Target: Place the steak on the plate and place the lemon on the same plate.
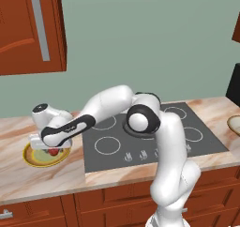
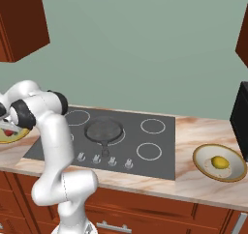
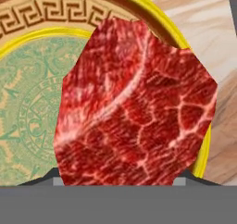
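Marbled bright-red steak [image 3: 134, 107] over the green-centred, yellow-rimmed plate [image 3: 28, 116]; jaws apparently pinching it.

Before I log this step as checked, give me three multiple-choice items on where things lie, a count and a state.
1. Where is the lemon?
A. on the tan dish right of the cooktop
B. in the frying pan
C. on the ringed plate

2. How many burner rings are on the cooktop?
A. two
B. five
C. six

3. Where is the steak?
A. on the bare counter
B. over the ringed plate
C. in the frying pan

Answers: 1 A, its yellow shows on that dish; 2 B, five white rings; 3 B, the hand view shows the plate beneath it.
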Tool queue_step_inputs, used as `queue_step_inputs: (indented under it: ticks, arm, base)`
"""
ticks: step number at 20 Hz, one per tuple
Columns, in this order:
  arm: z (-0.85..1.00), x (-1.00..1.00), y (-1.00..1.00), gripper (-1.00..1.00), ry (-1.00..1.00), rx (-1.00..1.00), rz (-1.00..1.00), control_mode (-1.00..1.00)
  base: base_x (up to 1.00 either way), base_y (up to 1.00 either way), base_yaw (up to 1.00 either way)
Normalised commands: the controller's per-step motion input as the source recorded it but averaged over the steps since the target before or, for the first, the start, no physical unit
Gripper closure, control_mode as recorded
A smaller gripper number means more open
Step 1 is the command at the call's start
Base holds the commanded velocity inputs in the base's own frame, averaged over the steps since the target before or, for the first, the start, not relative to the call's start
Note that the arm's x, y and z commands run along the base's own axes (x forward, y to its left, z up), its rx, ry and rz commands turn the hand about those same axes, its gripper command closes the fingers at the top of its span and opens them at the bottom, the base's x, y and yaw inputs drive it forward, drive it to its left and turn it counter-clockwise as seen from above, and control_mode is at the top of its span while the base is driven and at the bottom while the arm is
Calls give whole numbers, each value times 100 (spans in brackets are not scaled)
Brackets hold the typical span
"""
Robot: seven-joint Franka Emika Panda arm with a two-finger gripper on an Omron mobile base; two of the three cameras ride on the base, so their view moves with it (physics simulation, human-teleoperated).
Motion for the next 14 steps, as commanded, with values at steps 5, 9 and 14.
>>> queue_step_inputs:
  ticks: [5, 9, 14]
  arm:
    - [-16, 2, -13, 100, 0, 6, -2, -100]
    - [-5, 7, -4, 100, 0, 10, 0, -100]
    - [-2, 14, 2, 100, 0, 3, 0, -100]
  base:
    - [0, 0, 0]
    - [0, 0, 0]
    - [0, 0, 0]
